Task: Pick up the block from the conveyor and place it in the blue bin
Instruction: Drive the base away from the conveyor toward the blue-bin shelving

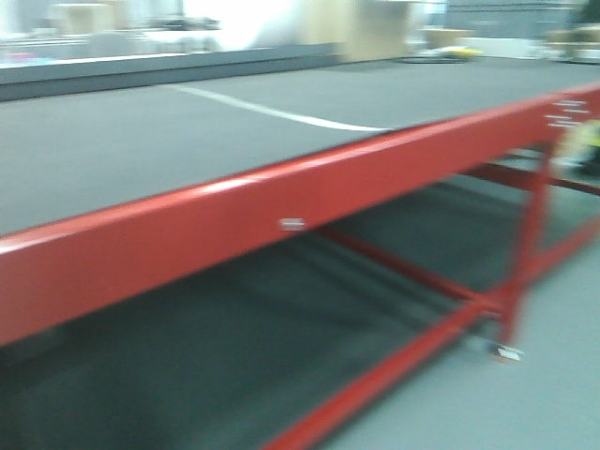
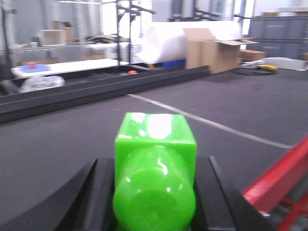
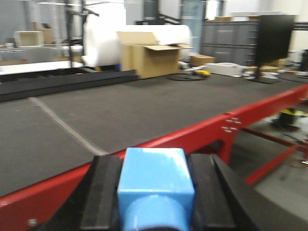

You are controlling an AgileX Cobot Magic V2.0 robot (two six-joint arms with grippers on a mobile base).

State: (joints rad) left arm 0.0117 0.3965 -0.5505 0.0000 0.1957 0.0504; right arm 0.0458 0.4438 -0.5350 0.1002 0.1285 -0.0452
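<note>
Dark grey conveyor (pale seam line) behind red edge.

The conveyor, a wide dark grey belt, runs back from its red front edge. A thin pale line slants across it to that edge.

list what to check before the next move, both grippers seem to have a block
1. Left gripper closed on the green block: ok.
2. Right gripper closed on the blue block: ok.
3. Blue bin in sight: not ok, no view shows it.
4. Front view sharp: not ok, the conveyor is blurred.
5. Right gripper's clearance above the red front edge: cannot tell.
</note>
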